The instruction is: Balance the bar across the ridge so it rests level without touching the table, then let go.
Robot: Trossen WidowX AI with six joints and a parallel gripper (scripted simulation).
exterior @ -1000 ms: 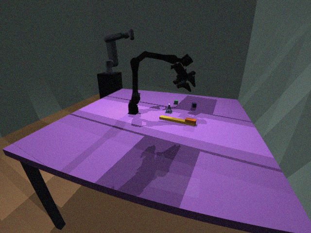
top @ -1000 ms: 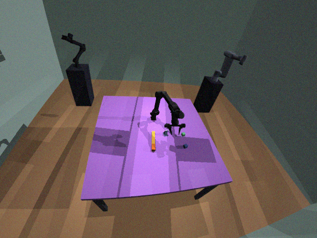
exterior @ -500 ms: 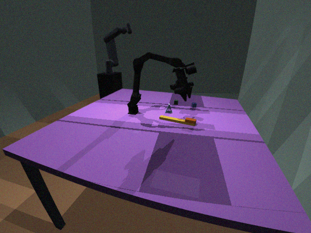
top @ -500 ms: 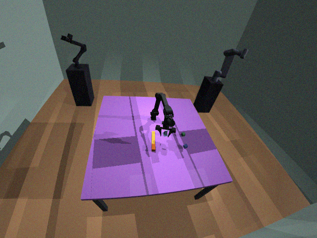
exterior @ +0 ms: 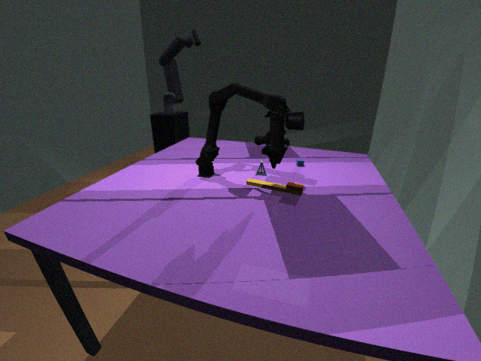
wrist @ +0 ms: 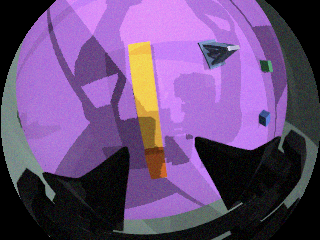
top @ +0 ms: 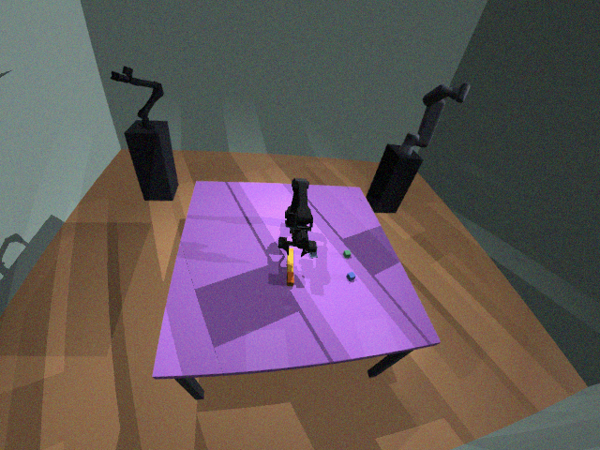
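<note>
The yellow bar [top: 291, 265] [exterior: 267, 183] [wrist: 143, 80] lies flat on the purple table, with an orange block [top: 290, 279] [exterior: 294, 186] [wrist: 156, 162] on one end. The ridge [top: 313, 254] [exterior: 260, 170] [wrist: 212, 53] is a small dark triangular stand with a pale top. It stands on the table beside the bar, apart from it. My gripper [top: 293, 254] [exterior: 274, 166] [wrist: 162, 147] is open and empty, pointing down above the table. In the wrist view the bar's orange end shows between the fingertips, below them.
A green cube [top: 347, 253] [wrist: 266, 66] and a blue cube [top: 351, 277] [exterior: 300, 163] [wrist: 264, 118] lie on the table [top: 251, 349] on the far side of the ridge from the bar. Two other arms stand on dark pedestals [top: 154, 164] [top: 393, 179] off the table.
</note>
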